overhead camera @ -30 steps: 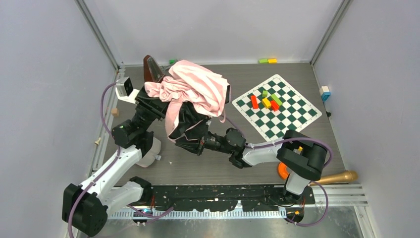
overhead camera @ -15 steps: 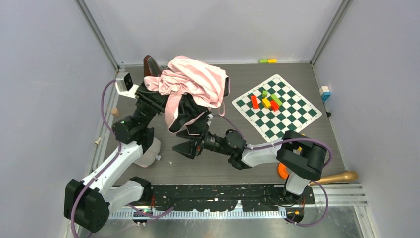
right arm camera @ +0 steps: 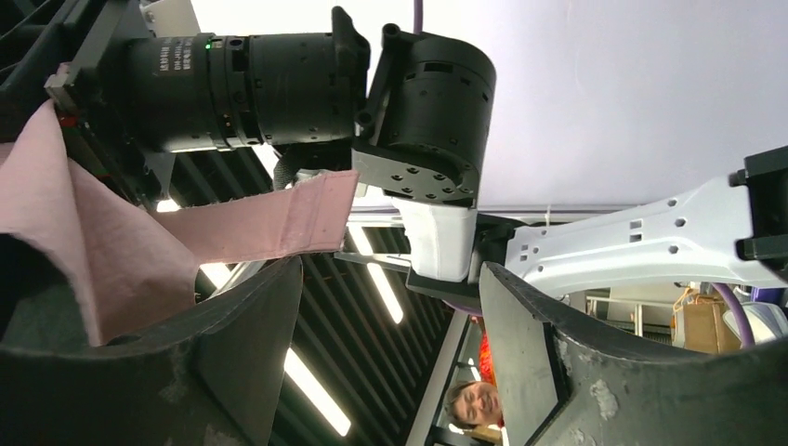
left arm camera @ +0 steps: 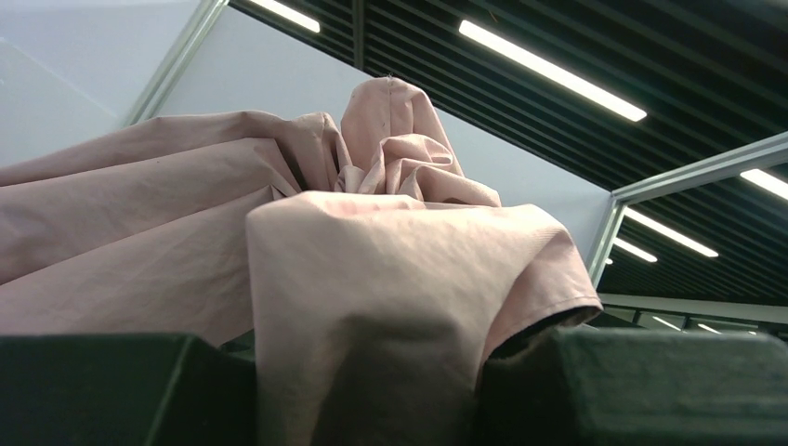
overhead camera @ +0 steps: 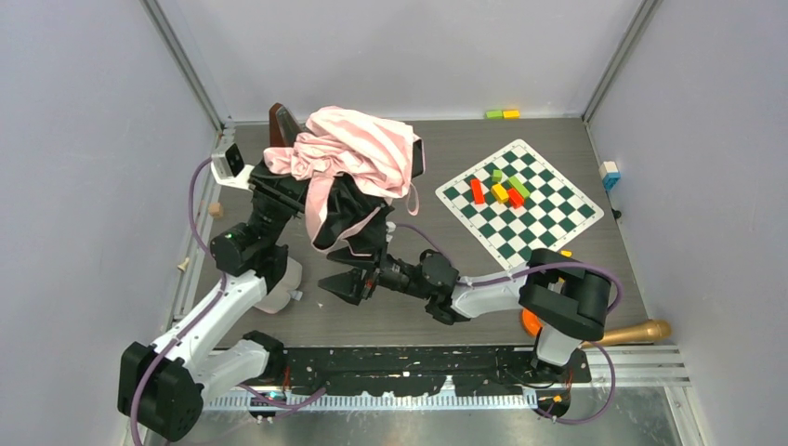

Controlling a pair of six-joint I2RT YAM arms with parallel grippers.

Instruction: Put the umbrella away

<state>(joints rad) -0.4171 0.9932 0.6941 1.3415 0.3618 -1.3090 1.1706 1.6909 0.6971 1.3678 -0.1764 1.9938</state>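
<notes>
The umbrella [overhead camera: 358, 153] hangs in a crumpled bunch at the table's back left, pale pink on top with its black side [overhead camera: 346, 218] sagging below. My left gripper [overhead camera: 290, 181] is raised and shut on its fabric. In the left wrist view pink canopy [left arm camera: 390, 279] fills the gap between the dark fingers [left arm camera: 650, 390] of that gripper [left arm camera: 372, 381]. My right gripper [overhead camera: 342, 283] is open just below the black folds, holding nothing. In the right wrist view, the right gripper [right arm camera: 390, 353] shows an empty gap, and a pink flap [right arm camera: 102, 251] lies against the left finger. The handle is hidden.
A green checkered mat [overhead camera: 544, 218] at the right carries several coloured blocks [overhead camera: 499, 190]. More blocks [overhead camera: 502, 113] lie by the back wall. A wooden piece [overhead camera: 636, 332] and an orange object [overhead camera: 530, 322] sit near the right base. A white object [overhead camera: 282, 288] stands beside the left arm.
My right gripper let go of the black canopy edge and opened. The left arm shifted the umbrella slightly back.
</notes>
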